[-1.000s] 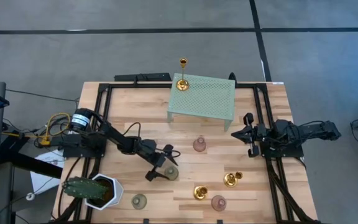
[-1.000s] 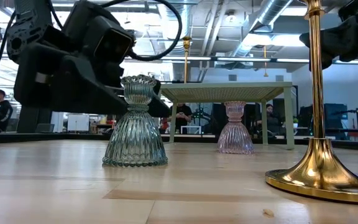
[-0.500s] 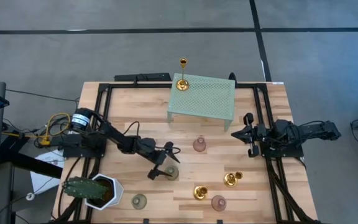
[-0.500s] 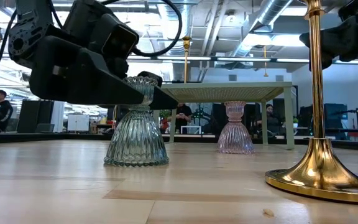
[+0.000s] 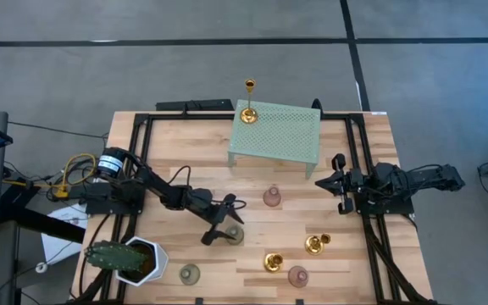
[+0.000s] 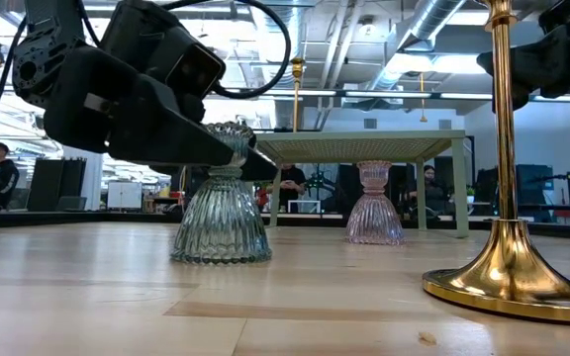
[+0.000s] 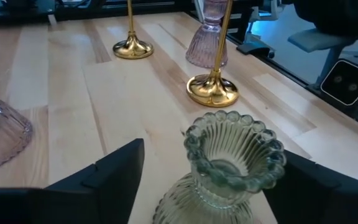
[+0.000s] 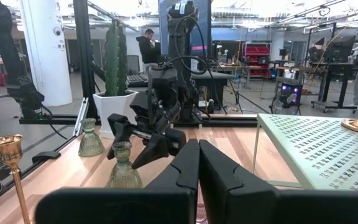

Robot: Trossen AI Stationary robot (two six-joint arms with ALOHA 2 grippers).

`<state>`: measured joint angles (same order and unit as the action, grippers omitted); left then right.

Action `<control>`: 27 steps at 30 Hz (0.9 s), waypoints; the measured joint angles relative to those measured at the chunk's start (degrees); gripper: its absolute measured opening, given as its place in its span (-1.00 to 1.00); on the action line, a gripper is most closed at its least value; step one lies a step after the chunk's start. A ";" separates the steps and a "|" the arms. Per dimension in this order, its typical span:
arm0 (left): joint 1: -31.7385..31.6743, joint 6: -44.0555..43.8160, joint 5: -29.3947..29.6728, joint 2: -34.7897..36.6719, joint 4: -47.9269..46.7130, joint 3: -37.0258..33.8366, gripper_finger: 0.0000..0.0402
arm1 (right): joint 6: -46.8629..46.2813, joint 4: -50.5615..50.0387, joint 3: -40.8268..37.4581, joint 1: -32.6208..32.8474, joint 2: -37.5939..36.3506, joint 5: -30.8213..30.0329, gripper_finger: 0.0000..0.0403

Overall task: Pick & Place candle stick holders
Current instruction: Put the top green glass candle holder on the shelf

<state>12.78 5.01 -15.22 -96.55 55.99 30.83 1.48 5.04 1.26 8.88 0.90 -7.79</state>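
Observation:
A pale green ribbed glass holder (image 5: 234, 234) stands upright on its wide base on the wood table (image 5: 176, 144). My left gripper (image 5: 224, 220) is open, with one finger on each side of the holder's scalloped cup (image 7: 232, 155); a gap shows on one side only. My right gripper (image 5: 322, 180) is shut and empty at the table's right side, and it also shows in the right wrist view (image 8: 197, 158). A tall gold holder (image 5: 248, 102) stands on the mint-green stand (image 5: 278, 135). On the table stand a pink holder (image 5: 271, 196), two tall gold ones (image 5: 314, 244) (image 5: 273, 262), another pink one (image 5: 297, 275) and a second green one (image 5: 190, 273).
A white pot with a cactus (image 5: 130, 258) stands at the near left corner. Black frame rails (image 5: 138, 169) run along the table's sides. A gold holder's stem and base (image 6: 511, 267) stand close to the low camera. People show in the room beyond.
My left gripper has barely moved, and its open fingers now flank the pale green holder's cup.

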 joint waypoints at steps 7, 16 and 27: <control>0.02 -1.05 0.00 0.00 0.02 0.00 0.12 | 0.00 -0.02 0.00 0.01 0.00 0.00 -1.00; 0.02 -1.05 0.19 0.00 0.08 0.00 -0.31 | 0.00 -0.04 0.00 0.00 -0.01 0.00 -1.00; 0.35 -5.77 4.00 0.07 0.20 -0.02 -0.25 | 0.00 -0.28 0.00 0.01 -0.01 0.00 -1.00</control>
<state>13.13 -0.75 -11.23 -96.48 56.18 30.81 1.48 4.75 1.26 8.88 0.89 -7.79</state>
